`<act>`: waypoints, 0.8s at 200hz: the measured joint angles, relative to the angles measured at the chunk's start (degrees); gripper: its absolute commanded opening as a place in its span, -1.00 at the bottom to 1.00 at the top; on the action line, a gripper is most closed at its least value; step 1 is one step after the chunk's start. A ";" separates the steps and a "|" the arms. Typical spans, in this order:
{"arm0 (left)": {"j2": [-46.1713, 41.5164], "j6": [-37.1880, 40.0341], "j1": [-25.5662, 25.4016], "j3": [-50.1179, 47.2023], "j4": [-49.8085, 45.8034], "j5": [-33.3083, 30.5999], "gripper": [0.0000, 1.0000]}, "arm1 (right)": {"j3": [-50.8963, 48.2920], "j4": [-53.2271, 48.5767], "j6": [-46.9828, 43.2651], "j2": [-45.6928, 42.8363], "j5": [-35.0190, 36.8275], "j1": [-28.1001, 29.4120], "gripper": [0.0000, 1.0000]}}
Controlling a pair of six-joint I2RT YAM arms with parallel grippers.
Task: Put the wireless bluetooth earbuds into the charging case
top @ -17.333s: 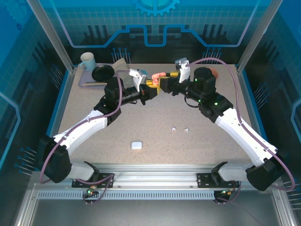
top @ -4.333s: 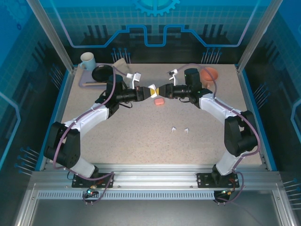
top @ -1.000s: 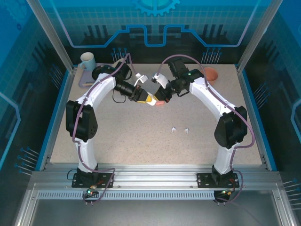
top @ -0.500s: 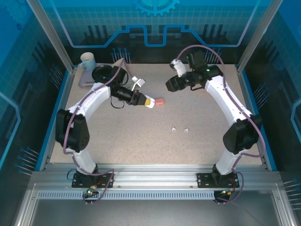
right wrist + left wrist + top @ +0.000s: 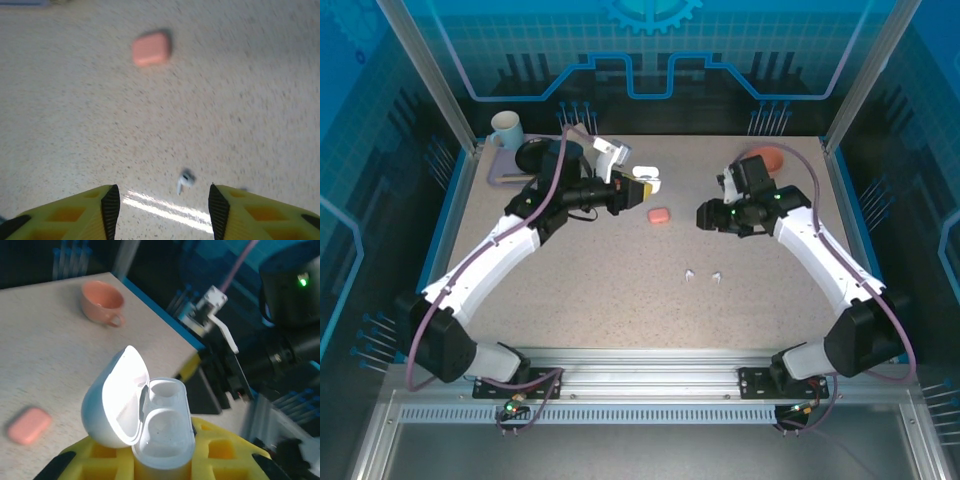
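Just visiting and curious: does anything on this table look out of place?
Two white earbuds lie loose on the table, while the open white case in the left hand has both sockets empty.

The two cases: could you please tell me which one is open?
The white case, held in the left gripper, has its lid swung back; the pink case lies shut on the table.

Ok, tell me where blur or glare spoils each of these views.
Top external: sharp, evenly lit. Left wrist: the open white charging case glows overexposed on its lid; the salmon-pink closed case is smeared. Right wrist: whole frame soft, a bright glare streak on the speckled table beside the small white earbud.
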 measured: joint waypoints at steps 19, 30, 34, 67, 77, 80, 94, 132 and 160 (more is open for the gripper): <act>-3.54 1.44 -2.12 -9.38 10.91 -7.89 -1.00 | -4.37 0.02 5.99 -0.87 3.87 2.14 0.14; -4.87 2.91 -3.67 -14.49 17.29 -12.24 -1.00 | -6.56 0.09 9.40 -1.27 5.99 3.34 0.15; -5.14 3.17 -4.07 -15.85 18.99 -13.53 -1.00 | -7.37 0.09 10.93 -1.42 6.86 3.93 0.16; -5.42 6.56 -6.45 -23.39 30.97 -21.73 -1.00 | -10.34 0.37 19.78 -2.05 12.63 9.14 0.15; -5.53 7.91 -7.48 -25.31 34.64 -23.85 -1.00 | -10.73 0.55 22.08 -2.05 14.10 10.69 0.15; -5.68 8.50 -8.00 -26.14 35.89 -24.30 -1.00 | -10.86 0.61 22.67 -2.05 14.47 11.10 0.16; -6.43 10.62 -10.23 -29.64 40.79 -25.79 -1.00 | -11.43 0.90 25.70 -2.03 16.22 12.85 0.16; -8.74 14.12 -13.40 -38.95 50.58 -25.92 -1.00 | -11.96 1.31 32.59 -1.29 18.45 14.73 0.15; -11.61 17.49 -14.73 -43.19 52.72 -26.43 -1.00 | -12.04 1.42 36.81 0.61 19.21 14.75 0.15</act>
